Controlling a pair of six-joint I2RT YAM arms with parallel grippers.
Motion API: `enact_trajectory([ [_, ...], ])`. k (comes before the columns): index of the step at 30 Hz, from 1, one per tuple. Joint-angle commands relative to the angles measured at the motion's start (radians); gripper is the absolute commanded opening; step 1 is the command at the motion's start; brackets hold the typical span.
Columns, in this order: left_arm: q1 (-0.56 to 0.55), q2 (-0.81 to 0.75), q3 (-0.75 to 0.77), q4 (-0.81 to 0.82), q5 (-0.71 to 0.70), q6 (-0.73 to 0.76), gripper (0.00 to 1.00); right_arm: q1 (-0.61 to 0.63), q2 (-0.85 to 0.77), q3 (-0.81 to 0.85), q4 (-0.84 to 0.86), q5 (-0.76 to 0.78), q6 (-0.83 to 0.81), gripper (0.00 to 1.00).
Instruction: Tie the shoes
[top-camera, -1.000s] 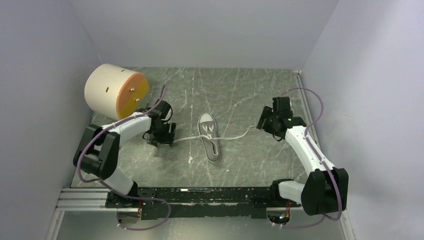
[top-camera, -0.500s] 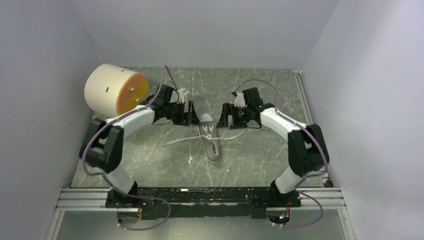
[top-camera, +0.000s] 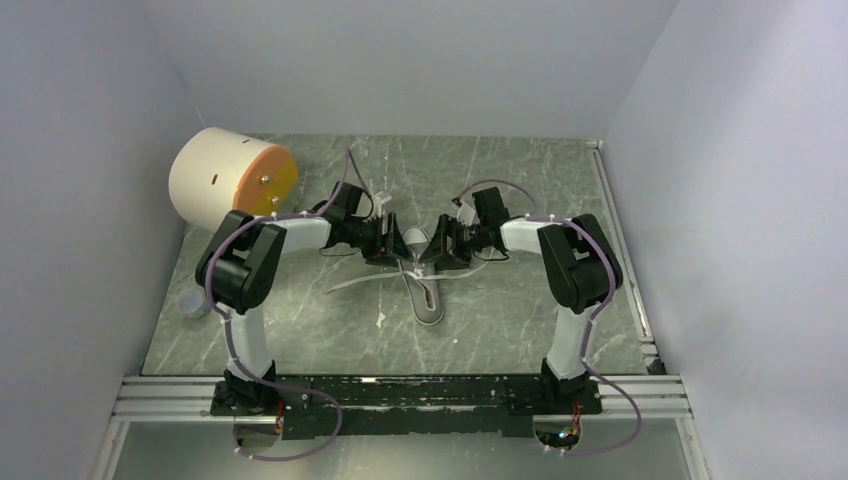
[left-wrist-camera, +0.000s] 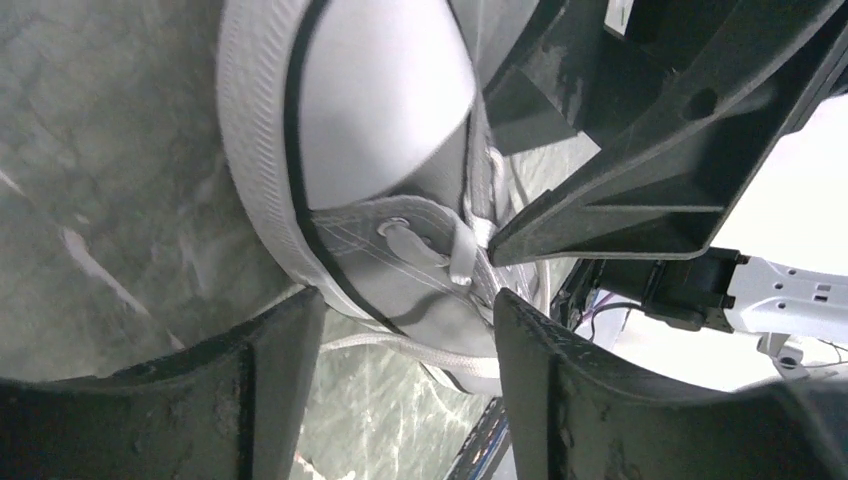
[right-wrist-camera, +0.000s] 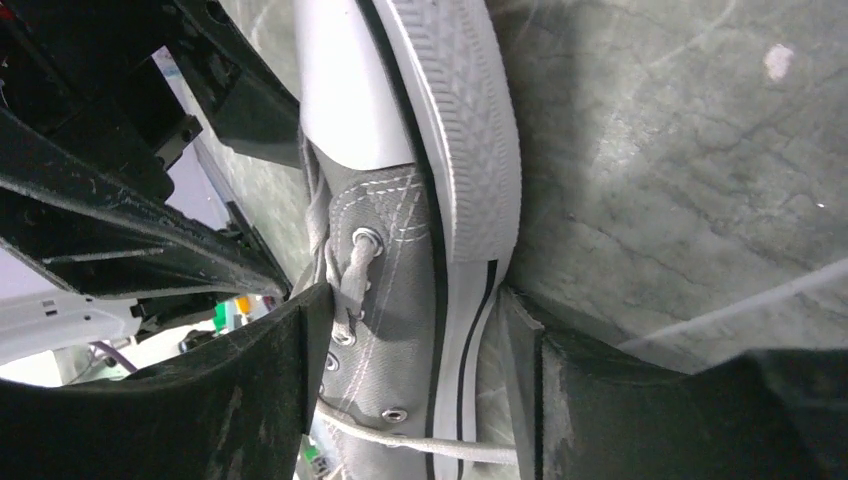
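Note:
The shoe (top-camera: 422, 285), a small grey sneaker with a white toe cap, lies mid-table with its toe pointing away. My left gripper (top-camera: 388, 243) and right gripper (top-camera: 442, 248) crowd its toe end from either side. In the left wrist view the left gripper (left-wrist-camera: 408, 300) stands open astride the shoe's (left-wrist-camera: 400, 250) grey side wall and a white lace (left-wrist-camera: 420, 345). In the right wrist view the right gripper (right-wrist-camera: 415, 300) is open too. The shoe's (right-wrist-camera: 395, 300) eyelet side and sole rim sit in its gap, and a lace (right-wrist-camera: 430, 442) crosses below. Another lace (top-camera: 350, 284) trails slack to the left.
A cream cylinder with an orange face (top-camera: 232, 180) lies at the back left. A small pale object (top-camera: 190, 303) sits by the left wall. Grey walls close in on three sides. A metal rail (top-camera: 400, 395) runs along the near edge.
Both arms swung inward from the sides and now meet at the shoe's toe end. The laces, stretched out sideways before, lie slack.

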Motion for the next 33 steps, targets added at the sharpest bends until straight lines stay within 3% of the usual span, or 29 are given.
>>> enact_trajectory([
  [1, -0.031, 0.076, 0.058, 0.072, 0.041, -0.046, 0.66, -0.007, 0.026, 0.011, 0.052, 0.003, 0.053, 0.6],
  [3, -0.04, 0.101, 0.09, 0.087, 0.041, -0.066, 0.6, -0.014, 0.022, 0.028, 0.049, 0.025, 0.056, 0.58],
  [8, -0.05, 0.148, 0.189, 0.032, 0.009, -0.04, 0.57, -0.034, 0.039, 0.079, 0.002, 0.054, 0.026, 0.58],
  [9, -0.05, 0.149, 0.205, -0.001, -0.007, -0.022, 0.59, -0.034, 0.043, 0.095, -0.022, 0.066, 0.006, 0.59],
  [13, -0.046, 0.086, 0.231, -0.155, -0.103, 0.11, 0.81, -0.04, 0.016, 0.196, -0.269, 0.181, -0.137, 0.73],
  [16, -0.044, -0.01, 0.205, -0.254, -0.197, 0.256, 0.96, -0.048, -0.06, 0.233, -0.438, 0.352, -0.235, 0.83],
  [19, -0.052, -0.111, 0.144, -0.305, -0.279, 0.425, 0.97, -0.043, -0.158, 0.215, -0.533, 0.505, -0.32, 0.86],
  [22, -0.131, -0.212, 0.06, -0.297, -0.365, 0.665, 0.93, 0.01, -0.248, 0.168, -0.564, 0.679, -0.396, 0.87],
  [26, -0.238, -0.266, -0.048, -0.198, -0.346, 0.96, 0.75, 0.07, -0.301, 0.125, -0.572, 0.782, -0.423, 0.88],
  [28, -0.241, -0.252, -0.073, -0.117, -0.331, 0.985, 0.65, 0.07, -0.319, 0.119, -0.58, 0.774, -0.421, 0.88],
  [33, -0.246, -0.143, -0.027, -0.045, -0.287, 1.002, 0.61, 0.07, -0.35, 0.103, -0.578, 0.737, -0.431, 0.88],
])
